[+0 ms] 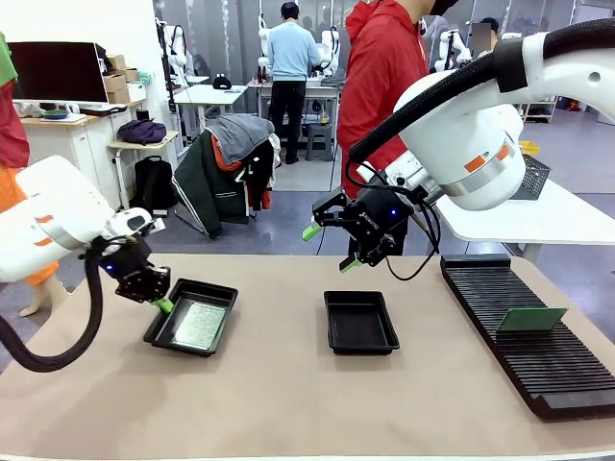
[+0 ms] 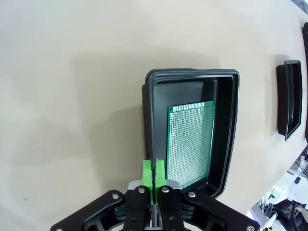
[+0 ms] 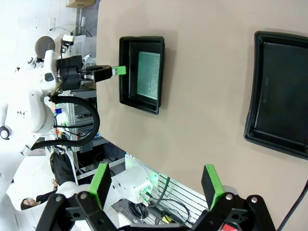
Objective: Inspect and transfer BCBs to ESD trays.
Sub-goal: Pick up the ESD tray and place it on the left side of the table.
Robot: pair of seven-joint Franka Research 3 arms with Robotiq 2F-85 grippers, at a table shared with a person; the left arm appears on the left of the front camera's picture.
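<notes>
Resolving dots on the BCB point(image 2: 190, 144), wrist view has left jaws touching (right jaws gape).

Text, labels and numbers: one can be read with certainty.
Right gripper point(image 1: 329, 248): small pale print is carried on its black body, and it reads ROBOTIQ.

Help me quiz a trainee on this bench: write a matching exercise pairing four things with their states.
Things
1. left tray
2. middle tray
3. ribbed rack
4. wire basket

States
A. empty
B. holds a flat board
C. carries a propped board
D. sits on a white table

Pairs: 1-B, 2-A, 3-C, 4-D
</notes>
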